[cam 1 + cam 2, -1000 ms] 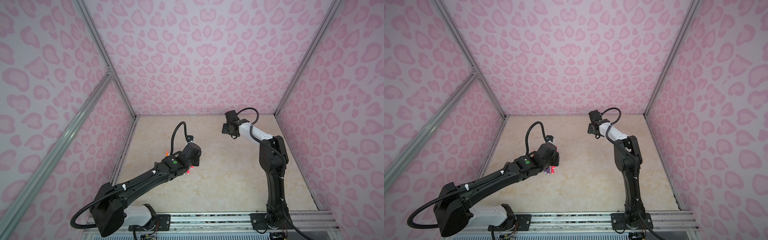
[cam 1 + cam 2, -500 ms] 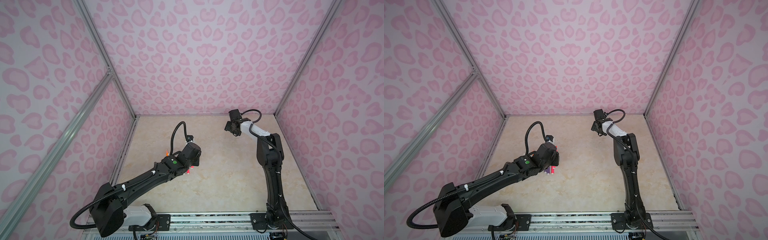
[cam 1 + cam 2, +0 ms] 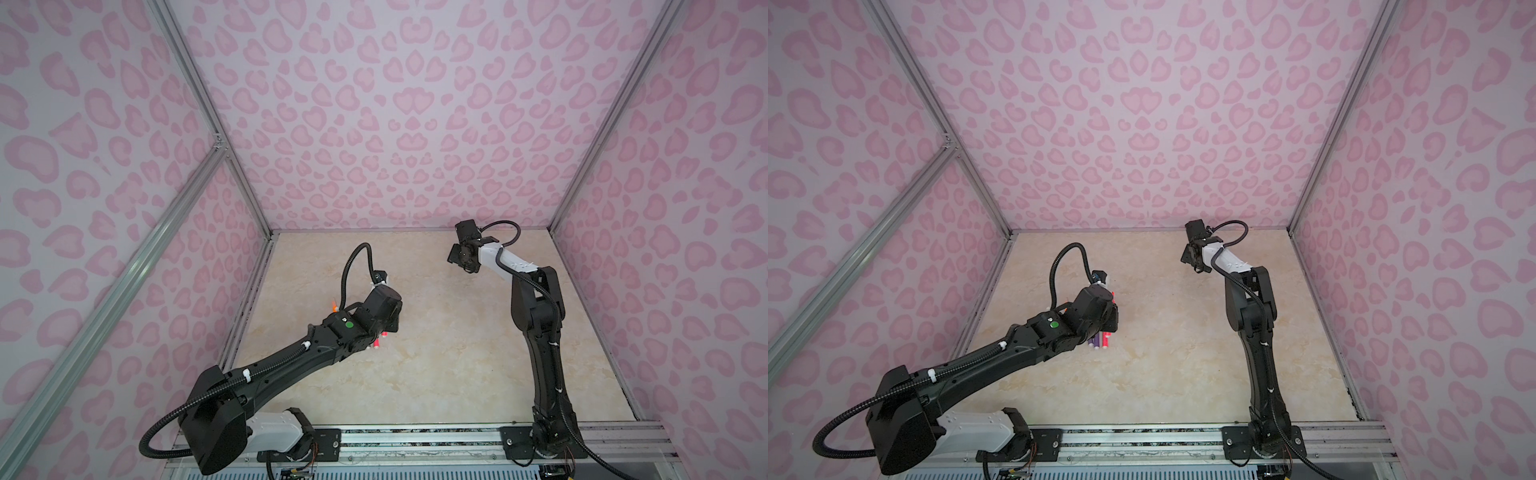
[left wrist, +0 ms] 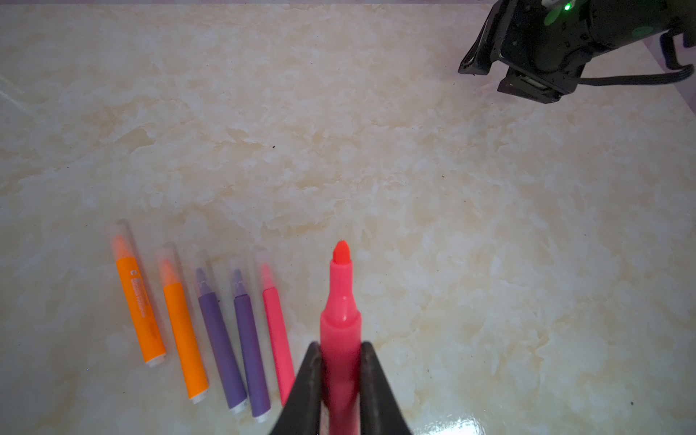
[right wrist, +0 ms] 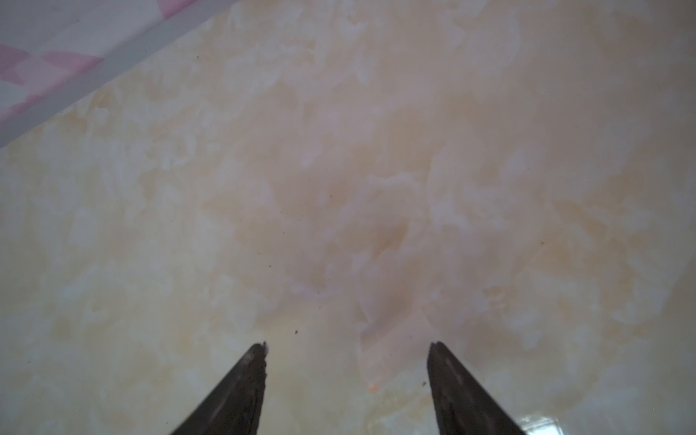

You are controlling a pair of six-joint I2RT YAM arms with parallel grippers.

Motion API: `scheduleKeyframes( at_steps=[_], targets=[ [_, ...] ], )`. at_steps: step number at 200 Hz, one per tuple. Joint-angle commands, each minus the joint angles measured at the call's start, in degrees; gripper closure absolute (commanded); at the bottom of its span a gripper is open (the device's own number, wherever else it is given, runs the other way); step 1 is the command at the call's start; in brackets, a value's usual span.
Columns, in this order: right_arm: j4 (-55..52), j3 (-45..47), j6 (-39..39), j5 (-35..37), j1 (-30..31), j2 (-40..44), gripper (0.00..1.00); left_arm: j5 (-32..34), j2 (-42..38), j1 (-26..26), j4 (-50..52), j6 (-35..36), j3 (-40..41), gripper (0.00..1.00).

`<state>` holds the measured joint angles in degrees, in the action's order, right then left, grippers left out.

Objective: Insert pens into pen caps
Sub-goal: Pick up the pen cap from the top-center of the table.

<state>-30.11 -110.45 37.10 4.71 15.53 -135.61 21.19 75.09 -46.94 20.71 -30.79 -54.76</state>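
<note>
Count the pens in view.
6. Five lie in a row on the table: two orange pens, two purple pens, one pink pen. The sixth pen, pink, is held by the left gripper.

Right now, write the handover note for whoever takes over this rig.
Left hand: shut on a pink-red pen, its bare tip pointing out past the fingers.
Right hand: open, holding nothing, toward the far wall. A faint clear shape just ahead of it is probably the last pen cap.
Done: five pens (two orange, two purple, one pink-red) lie in a row on the table by the left hand, each with a clear cap over its tip.
Left: pick up that cap, push the held pen into it, and lay it with the rest.
</note>
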Motion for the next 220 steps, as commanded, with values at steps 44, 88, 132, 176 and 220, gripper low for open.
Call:
scheduleKeyframes(
  at_steps=[44,88,132,176,220],
  targets=[
    [-4.3,-5.5,0.1,1.6,0.0,-4.3,0.35,0.0,-0.6,-0.1,-0.4,0.1,-0.5,0.97],
    [-9.5,-11.2,-1.2,5.1,0.8,-7.5,0.45,-0.1,-0.6,0.0,-0.3,0.1,-0.5,0.97],
    [-11.7,-11.9,-2.5,7.2,1.1,-8.0,0.53,-0.2,-0.8,0.0,-0.4,0.1,-0.5,0.97],
    [-13.3,-12.6,-3.7,6.5,0.3,-8.7,0.58,-0.4,-0.9,0.0,-0.3,0.0,-0.4,0.97],
    [-13.7,-13.6,-4.4,4.4,0.0,-9.6,0.60,-0.4,-1.0,0.0,-0.4,0.1,-0.5,0.97]
  ],
)
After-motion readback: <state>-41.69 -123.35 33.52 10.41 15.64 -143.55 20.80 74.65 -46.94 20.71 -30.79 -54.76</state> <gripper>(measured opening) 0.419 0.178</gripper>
